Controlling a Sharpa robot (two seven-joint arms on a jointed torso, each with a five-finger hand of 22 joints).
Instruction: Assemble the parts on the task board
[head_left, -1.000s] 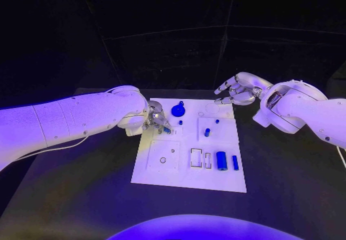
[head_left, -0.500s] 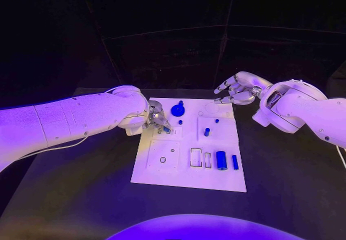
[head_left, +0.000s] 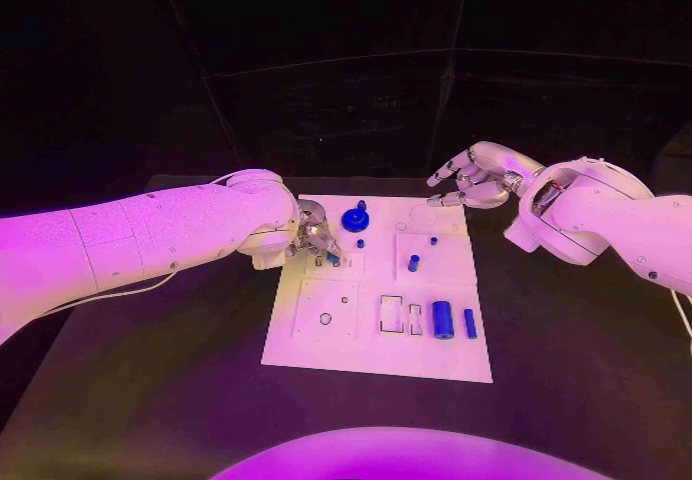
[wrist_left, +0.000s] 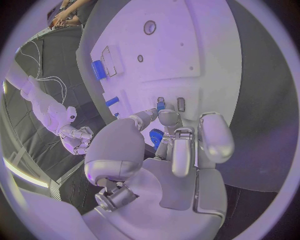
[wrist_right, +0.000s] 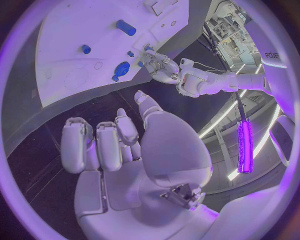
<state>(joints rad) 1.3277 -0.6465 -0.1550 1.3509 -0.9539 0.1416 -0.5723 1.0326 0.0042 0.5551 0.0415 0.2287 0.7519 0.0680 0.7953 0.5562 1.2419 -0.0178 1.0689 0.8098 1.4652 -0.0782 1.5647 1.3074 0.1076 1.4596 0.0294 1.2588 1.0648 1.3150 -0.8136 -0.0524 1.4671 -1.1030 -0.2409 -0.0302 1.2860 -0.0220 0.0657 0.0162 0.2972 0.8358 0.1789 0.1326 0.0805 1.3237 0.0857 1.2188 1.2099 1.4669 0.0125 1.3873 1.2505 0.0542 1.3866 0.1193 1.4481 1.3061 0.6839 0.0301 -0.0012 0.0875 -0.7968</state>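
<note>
— While the board (head_left: 378, 350) lies flat in the middle of the dark surface (head_left: 159, 380), what sits on it?

— Item one: a round blue knob (head_left: 356, 220) at the far end. Item two: a short blue peg (head_left: 414, 264) standing near the centre, with two smaller blue studs close by. Item three: a fat blue cylinder (head_left: 443, 320) near the front right, lying beside a thin blue bar (head_left: 470, 324). Empty rectangular slots lie just left of the cylinder.

— And the left hand (head_left: 313, 243)?

— Over the board's left edge, fingers drawn together, pinching a small blue piece (wrist_left: 160, 105) at its tips, above the board's face near a small slot. The wrist picture shows the piece held between thumb and a finger.

— The right hand (head_left: 473, 178)?

— Off the board's far right corner, above the surface, holding nothing. Its fingers are loosely curved and spread apart, touching no part.

— Contact between the two hands?

— None; they are well apart, the board's far end between them.
</note>
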